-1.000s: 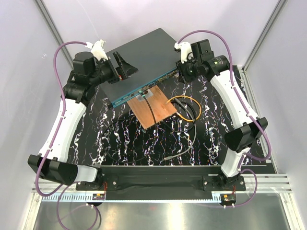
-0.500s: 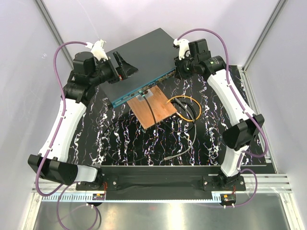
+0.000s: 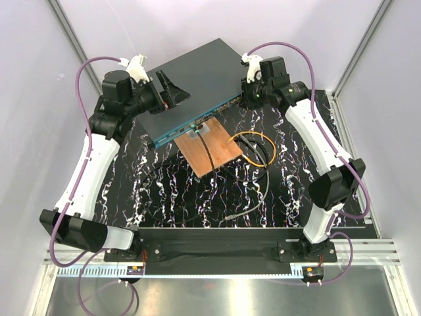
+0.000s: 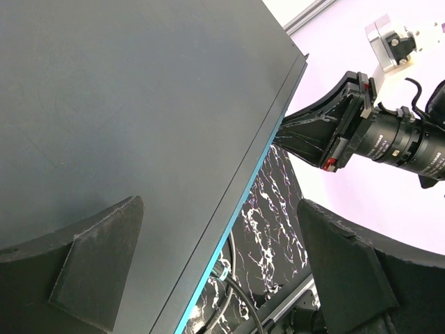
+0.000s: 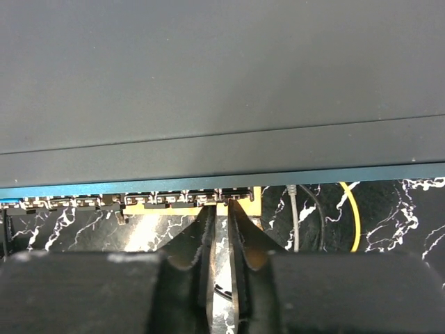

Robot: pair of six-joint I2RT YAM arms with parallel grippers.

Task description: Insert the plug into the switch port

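Right claw (image 5: 221,209), pinched nearly closed, tips at the switch (image 5: 208,83) sockets (image 5: 174,202).

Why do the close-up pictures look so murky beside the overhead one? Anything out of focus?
Overhead view: sharp and evenly lit, with glare on the metal sheet. Left wrist view: the dark box fills most of it, nearly featureless, against a bright wall. Right wrist view: the right tool is blurred at the bottom; the sockets are dim.

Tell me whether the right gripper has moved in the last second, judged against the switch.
Yes. The right gripper has edged left and slightly up in the top view, closing on the right end of the switch, which stayed put.
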